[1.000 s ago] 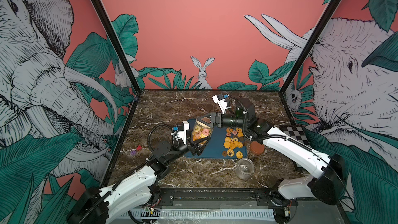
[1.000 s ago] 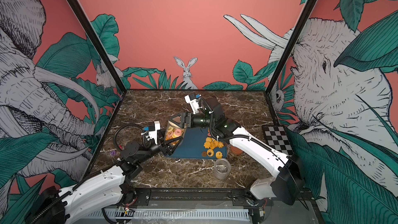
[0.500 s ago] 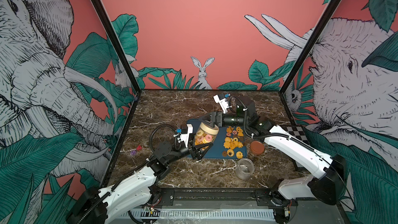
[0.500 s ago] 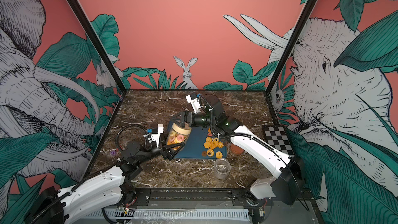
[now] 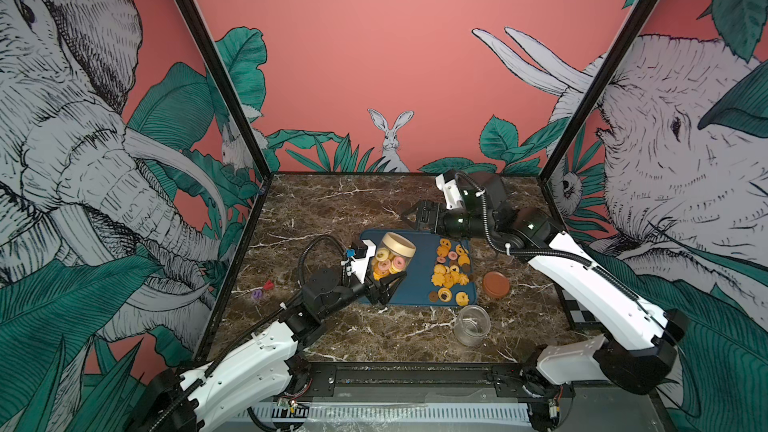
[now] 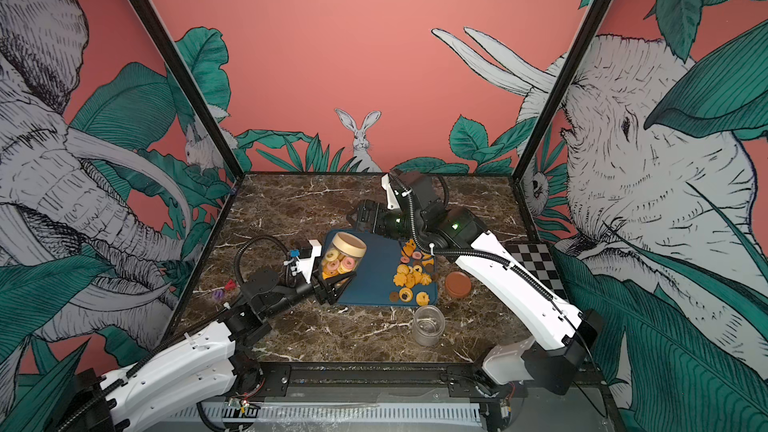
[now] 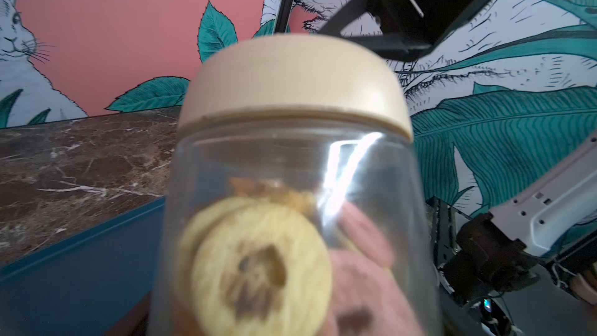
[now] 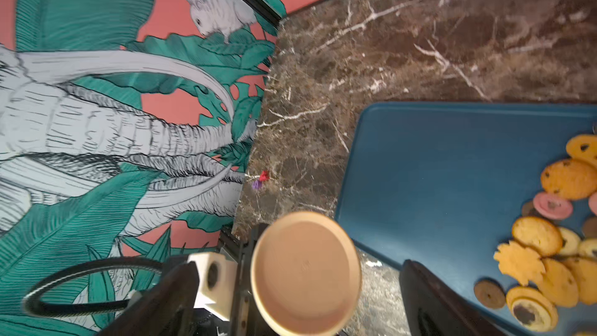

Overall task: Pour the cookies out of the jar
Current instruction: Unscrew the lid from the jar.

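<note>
Your left claw (image 5: 384,284) is clamping the clear cookie jar (image 5: 390,263) low on its body. The jar is hanging close to upright above the left end of the blue tray (image 5: 415,284); its base is well clear of the tray. That low grip is leaving the beige lid (image 5: 399,244) free, which looks like the point: the lid is on, so the cookies (image 5: 388,266) inside are going nowhere yet.

Your right claw (image 5: 409,220) is hanging just beyond the lid on its far side, spread wide and holding nothing. In the right wrist view its fingers (image 8: 433,302) are framing the lid with clearance on both sides, probably lining up to unscrew it.

A loose heap of biscuits (image 5: 451,274) is lying on the tray's right half. A brown lid (image 5: 496,284) and an empty clear jar (image 5: 471,324) are standing off the tray on the counter (image 5: 332,209), to the right and nearer you. That is leaving the bare blue patch as the likely place to pour.
</note>
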Motion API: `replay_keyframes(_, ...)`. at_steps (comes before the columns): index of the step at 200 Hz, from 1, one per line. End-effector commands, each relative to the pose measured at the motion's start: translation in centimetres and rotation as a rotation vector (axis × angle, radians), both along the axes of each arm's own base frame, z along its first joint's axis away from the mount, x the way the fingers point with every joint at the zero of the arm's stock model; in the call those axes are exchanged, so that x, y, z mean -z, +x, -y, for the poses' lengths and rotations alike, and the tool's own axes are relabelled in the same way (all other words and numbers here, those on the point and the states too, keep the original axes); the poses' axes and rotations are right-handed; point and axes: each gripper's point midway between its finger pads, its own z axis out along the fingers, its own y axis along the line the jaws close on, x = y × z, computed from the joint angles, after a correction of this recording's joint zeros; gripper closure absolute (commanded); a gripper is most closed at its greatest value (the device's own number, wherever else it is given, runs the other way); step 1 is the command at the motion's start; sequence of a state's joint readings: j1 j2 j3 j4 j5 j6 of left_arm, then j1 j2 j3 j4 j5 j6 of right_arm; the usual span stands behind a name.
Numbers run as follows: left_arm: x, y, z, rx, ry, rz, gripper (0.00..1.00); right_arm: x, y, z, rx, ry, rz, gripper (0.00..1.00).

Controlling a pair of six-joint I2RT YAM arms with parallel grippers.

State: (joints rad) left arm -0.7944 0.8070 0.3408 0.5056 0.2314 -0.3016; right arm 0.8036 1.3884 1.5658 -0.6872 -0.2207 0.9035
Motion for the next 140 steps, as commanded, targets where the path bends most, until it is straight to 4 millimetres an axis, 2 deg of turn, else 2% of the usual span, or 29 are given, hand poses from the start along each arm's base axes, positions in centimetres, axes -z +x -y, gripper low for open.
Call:
replay_keyframes(1, -6.1, -0.2, -0.3, -0.022, -0.088, 0.19, 1.0, 2.3, -0.2, -0.5, 0.045, -0.008, -0.099, 0.01)
replay_keyframes(46, -5.3, -0.4, 0.3, -0.017, -0.04, 0.195, 1.0, 3.5, -0.3, -3.1, -0.002, 0.055, -0.183, 0.01)
replay_keyframes(90, -5.1, -0.4, 0.1, -0.03, -0.056, 0.195, 1.0, 5.0, -0.7, -3.7, 0.008, 0.081, -0.25, 0.01)
replay_keyframes(140, -5.0, -0.4, 0.1, -0.029, -0.044, 0.196, 1.0, 4.7, -1.5, -3.8, -0.004, 0.073, -0.245, 0.03)
